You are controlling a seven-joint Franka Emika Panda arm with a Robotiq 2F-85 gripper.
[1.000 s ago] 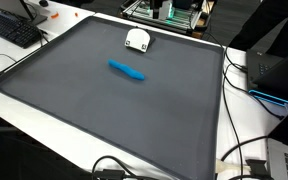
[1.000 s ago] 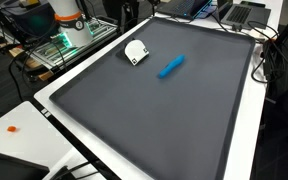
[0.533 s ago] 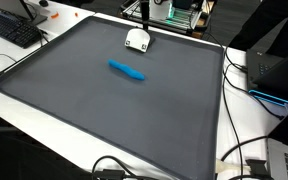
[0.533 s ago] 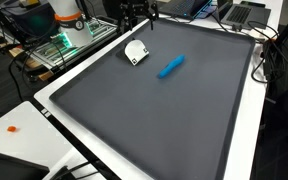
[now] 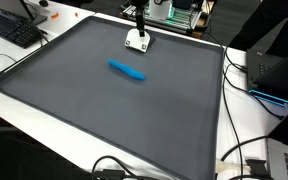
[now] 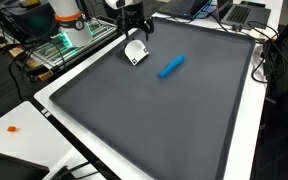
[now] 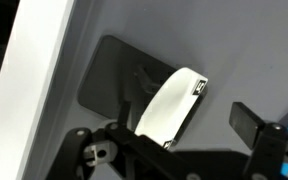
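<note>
Approach in hand, by the look of it: black two-finger claw spread wide and empty, poised over small white rounded plastic object, directly below the claw and seemingly untouched, tilted up on black base on dark grey mat. Blue plastic cylinder off to the claw's side, well apart. Next move likely calling for a straight descent, fingers straddling the white body before closing. Compared with a second ago: claw newly arrived in both exterior views; both objects unmoved.

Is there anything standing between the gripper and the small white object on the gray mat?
Nothing visible does. The open gripper hangs right above the white object, with free air between them. The blue marker lies apart on the gray mat, toward its middle.
</note>
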